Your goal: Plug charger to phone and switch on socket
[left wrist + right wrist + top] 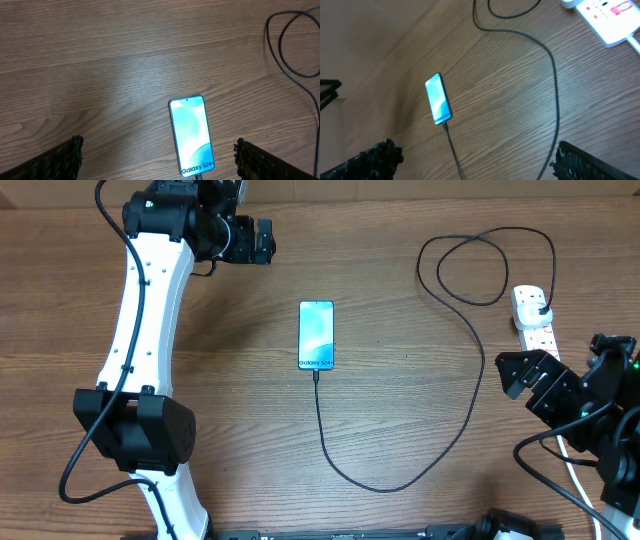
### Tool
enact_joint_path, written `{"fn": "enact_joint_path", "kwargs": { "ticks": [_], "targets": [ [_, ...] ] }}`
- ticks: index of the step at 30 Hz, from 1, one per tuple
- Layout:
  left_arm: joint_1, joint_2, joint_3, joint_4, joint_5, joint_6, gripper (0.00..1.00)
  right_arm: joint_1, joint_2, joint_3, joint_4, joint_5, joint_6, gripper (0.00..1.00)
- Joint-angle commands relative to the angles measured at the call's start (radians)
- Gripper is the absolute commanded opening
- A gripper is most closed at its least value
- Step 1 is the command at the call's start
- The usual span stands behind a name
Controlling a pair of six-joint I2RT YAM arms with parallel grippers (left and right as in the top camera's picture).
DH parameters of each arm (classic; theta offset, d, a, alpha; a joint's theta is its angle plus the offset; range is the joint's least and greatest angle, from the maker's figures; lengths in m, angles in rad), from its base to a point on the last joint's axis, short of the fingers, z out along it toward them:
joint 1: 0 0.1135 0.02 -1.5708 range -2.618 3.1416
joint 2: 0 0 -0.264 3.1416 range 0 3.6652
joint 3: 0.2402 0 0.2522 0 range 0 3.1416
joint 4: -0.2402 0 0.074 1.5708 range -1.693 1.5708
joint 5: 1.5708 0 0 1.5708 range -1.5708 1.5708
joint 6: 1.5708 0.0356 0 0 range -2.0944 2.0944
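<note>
The phone lies flat mid-table with its screen lit; it also shows in the left wrist view and the right wrist view. The charger cable runs from the phone's bottom edge, loops right and up, and its black plug sits in a white adapter on the white socket strip. The connector tip sits at the phone's port. The strip shows in the right wrist view. My left gripper is open and empty, above and far-left of the phone. My right gripper is open and empty, just below the strip.
The strip's thick white cord runs down the right side under my right arm. The left arm's base stands at the near left. The wooden table is bare around the phone.
</note>
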Motion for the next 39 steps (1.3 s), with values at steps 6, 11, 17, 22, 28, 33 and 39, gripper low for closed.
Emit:
{"fn": "enact_joint_path", "kwargs": {
  "ticks": [6, 11, 17, 22, 28, 33, 39],
  "targets": [
    [-0.002, 0.008, -0.002, 0.0, -0.005, 0.016, 0.99, 0.005, 0.024, -0.009, -0.002, 0.051, 0.008, 1.0],
    [-0.002, 0.008, -0.002, 0.0, -0.005, 0.016, 1.0, 0.005, 0.051, -0.009, -0.068, 0.058, 0.006, 1.0],
    [-0.002, 0.008, -0.002, 0.0, -0.005, 0.016, 1.0, 0.005, 0.088, -0.009, -0.123, 0.099, 0.006, 1.0],
    [-0.002, 0.008, -0.002, 0.0, -0.005, 0.016, 1.0, 0.005, 0.056, -0.009, -0.112, 0.081, -0.035, 1.0],
    [-0.002, 0.008, -0.002, 0.0, -0.005, 0.016, 1.0, 0.026, -0.051, -0.009, -0.094, 0.016, -0.039, 1.0],
    [-0.002, 0.008, -0.002, 0.0, -0.005, 0.016, 1.0, 0.084, -0.132, -0.009, 0.006, 0.02, -0.039, 1.0],
    [-0.002, 0.008, -0.002, 0.0, -0.005, 0.016, 1.0, 0.211, -0.14, -0.04, 0.072, 0.028, -0.039, 1.0]
  ]
}}
